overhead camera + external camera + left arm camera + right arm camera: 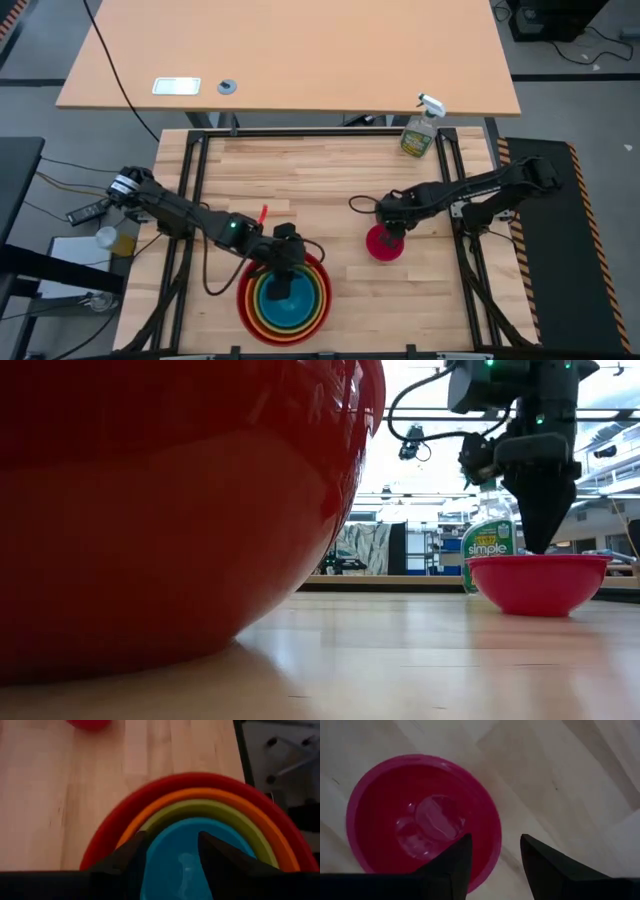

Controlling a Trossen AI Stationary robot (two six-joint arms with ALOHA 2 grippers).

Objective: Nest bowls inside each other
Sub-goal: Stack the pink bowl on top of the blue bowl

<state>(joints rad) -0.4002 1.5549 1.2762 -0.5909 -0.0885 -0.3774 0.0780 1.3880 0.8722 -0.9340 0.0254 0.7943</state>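
Observation:
A red bowl (244,300) stands near the table's near edge with an orange (210,795), a lime green (200,807) and a blue bowl (185,855) nested inside it. My left gripper (172,837) hangs open above the blue bowl, clear of it. To the right, the small magenta-pink bowl (380,248) rests on its base on the table. My right gripper (495,840) points down over it, open. One finger (452,860) is over the bowl's inside and the other (540,862) outside its rim (492,827). No touch shows.
A green-tinted spray bottle (420,130) stands at the table's far right corner. Bare wood lies between the stack and the pink bowl (540,582). In the low view the red bowl (170,510) fills the left half, and in the high view black frame rails run along the table's sides.

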